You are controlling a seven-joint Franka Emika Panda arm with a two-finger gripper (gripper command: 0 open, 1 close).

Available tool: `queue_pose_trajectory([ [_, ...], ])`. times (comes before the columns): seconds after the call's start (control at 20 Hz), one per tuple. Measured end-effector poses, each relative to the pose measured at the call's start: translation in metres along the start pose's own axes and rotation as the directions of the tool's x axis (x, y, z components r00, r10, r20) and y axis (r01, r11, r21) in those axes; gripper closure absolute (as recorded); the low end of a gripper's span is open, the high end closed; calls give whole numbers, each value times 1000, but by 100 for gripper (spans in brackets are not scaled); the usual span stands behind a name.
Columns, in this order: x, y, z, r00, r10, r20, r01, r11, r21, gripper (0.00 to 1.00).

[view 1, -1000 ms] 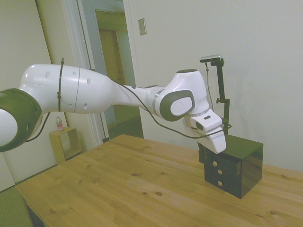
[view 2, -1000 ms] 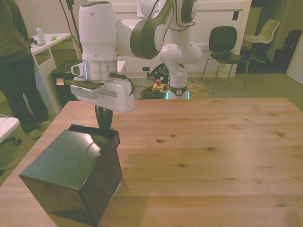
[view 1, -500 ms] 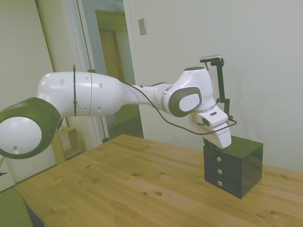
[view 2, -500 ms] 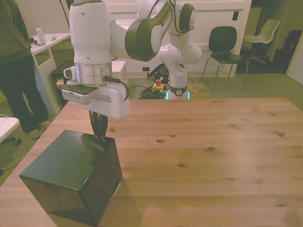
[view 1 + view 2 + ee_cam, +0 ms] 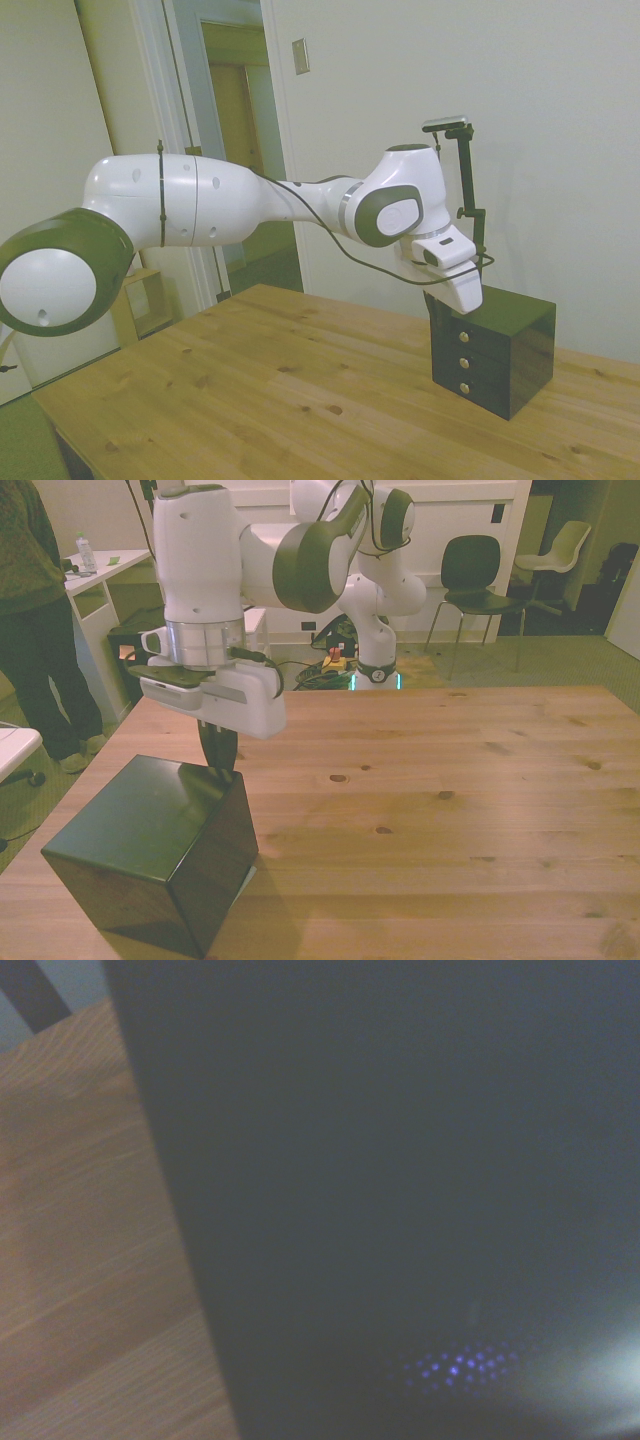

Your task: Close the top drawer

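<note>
Top drawer (image 5: 462, 326): highest of three in the small black cabinet (image 5: 150, 855), which sits at the right end of the counter (image 5: 300, 390) in the side view and at the front view's left. Its front now lies flush with the two drawers below, the three brass knobs in one vertical line.

What changed: a second ago this drawer stood pulled out past the cabinet face, its open rim showing at the cabinet's top edge in the front view. Half a second ago it was already pushed home, and it stays shut now.

Gripper (image 5: 220, 765): hangs at the cabinet's top front edge, just above the top drawer. It has shifted sideways a little since half a second ago.

Fingers: they look pressed together with nothing between them, a dark narrow pair in the front view.

Wrist view: mostly the dark cabinet top, blurred, with a strip of wooden counter beside it.

Person (image 5: 35, 620): stands beyond the counter at the front view's left, well apart from the arm.

Meaning for the task: the closing looks complete; what remains is likely only to draw the arm clear.
</note>
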State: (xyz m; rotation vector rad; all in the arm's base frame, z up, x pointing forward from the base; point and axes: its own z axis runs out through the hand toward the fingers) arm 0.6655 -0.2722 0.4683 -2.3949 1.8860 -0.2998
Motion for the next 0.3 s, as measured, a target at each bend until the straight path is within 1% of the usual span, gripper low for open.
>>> queue_pose_trajectory([
  [0.1,-16,7,-6,1000,-18,10,18,1000,1,100],
  [0.15,-24,13,-13,999,-26,19,26,1000,3,0],
  [0.3,-46,35,-43,998,-54,38,53,999,12,0],
])
